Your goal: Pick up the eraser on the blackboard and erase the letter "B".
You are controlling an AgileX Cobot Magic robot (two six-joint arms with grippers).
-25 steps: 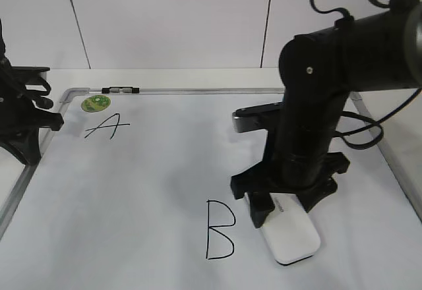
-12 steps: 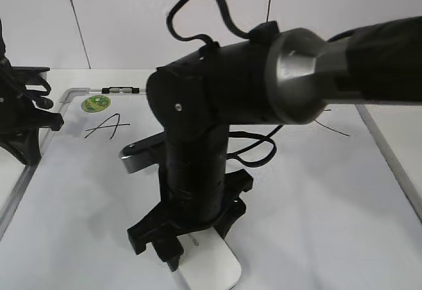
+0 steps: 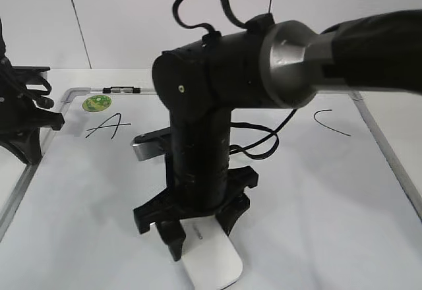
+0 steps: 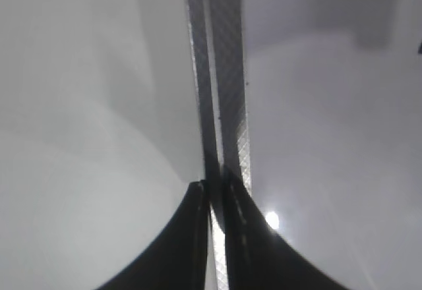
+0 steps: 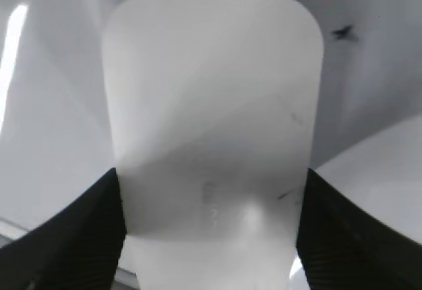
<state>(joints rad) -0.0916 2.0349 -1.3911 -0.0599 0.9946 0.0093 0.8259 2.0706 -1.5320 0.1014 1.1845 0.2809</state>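
Note:
My right gripper (image 3: pixel 201 237) is shut on the white eraser (image 3: pixel 214 267) and holds it flat on the blackboard (image 3: pixel 316 198) near its front edge. In the right wrist view the eraser (image 5: pixel 211 118) fills the space between the two black jaws (image 5: pixel 211 237). No letter "B" shows. Only a small dark mark (image 3: pixel 198 232) lies by the eraser, and another speck (image 5: pixel 343 33) shows in the right wrist view. My left gripper (image 3: pixel 49 122) rests at the board's left frame with its jaws (image 4: pixel 214 188) together and empty.
A slanted black "A" (image 3: pixel 105 127), a green round sticker (image 3: pixel 96 103) and a marker (image 3: pixel 122 90) sit at the board's far left corner. A curved "C" (image 3: pixel 331 122) is at the far right. The grey frame (image 4: pixel 224 72) runs under the left gripper.
My right arm swept the eraser left from beside the "B" across it, then shifted slightly back right. The "B" seen one second ago no longer shows. The left arm is still.

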